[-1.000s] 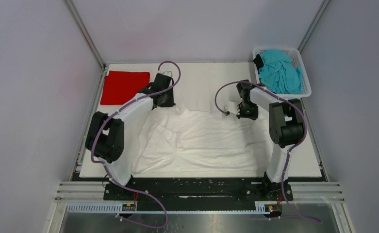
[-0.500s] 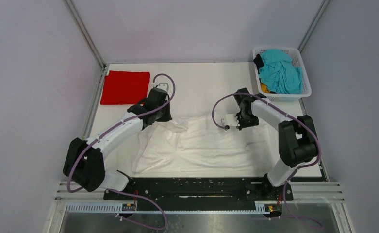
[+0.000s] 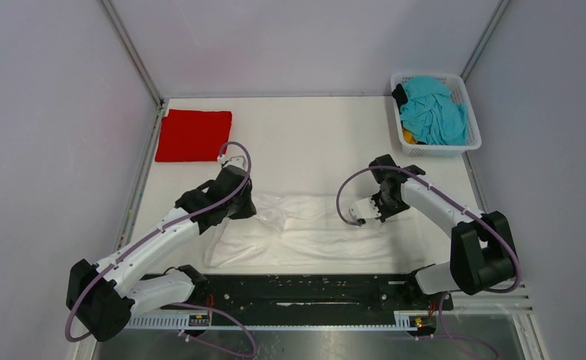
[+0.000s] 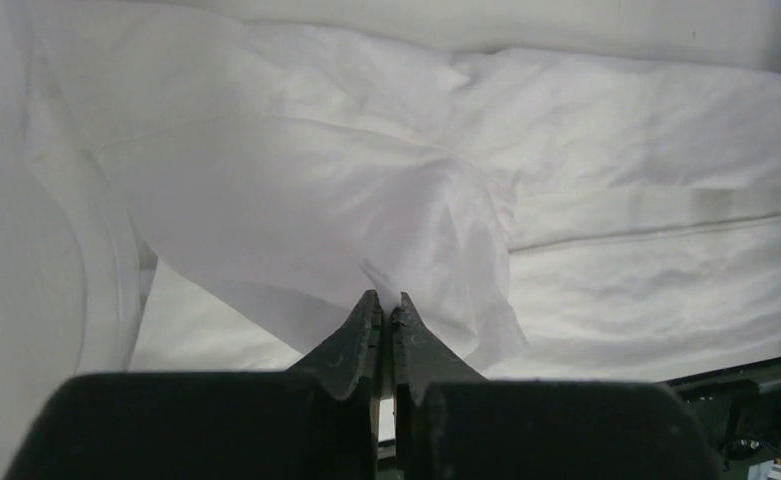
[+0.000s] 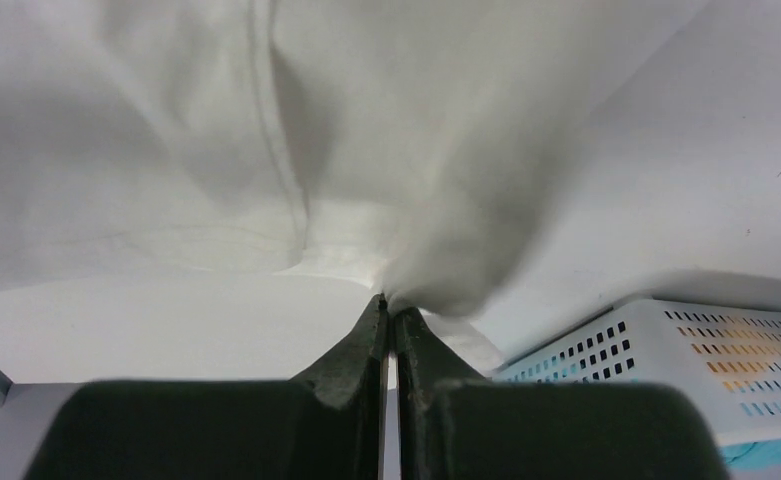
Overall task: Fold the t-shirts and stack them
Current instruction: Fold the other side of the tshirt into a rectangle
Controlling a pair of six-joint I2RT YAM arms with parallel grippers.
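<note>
we pinch the white t-shirt (image 3: 312,244) in both left gripper (image 4: 386,308) and right gripper (image 5: 388,308); thin folds could slip, skewing the crease.

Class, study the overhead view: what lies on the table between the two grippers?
The white t-shirt. In the top view its cloth spans the whole stretch from the left gripper to the right gripper. The wrist views show each gripper shut on it.

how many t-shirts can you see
5: the red t-shirt folded at the far left, the white t-shirt mid-table, and the teal t-shirt, dark t-shirt and orange t-shirt in the basket at the far right, which may hide more.
</note>
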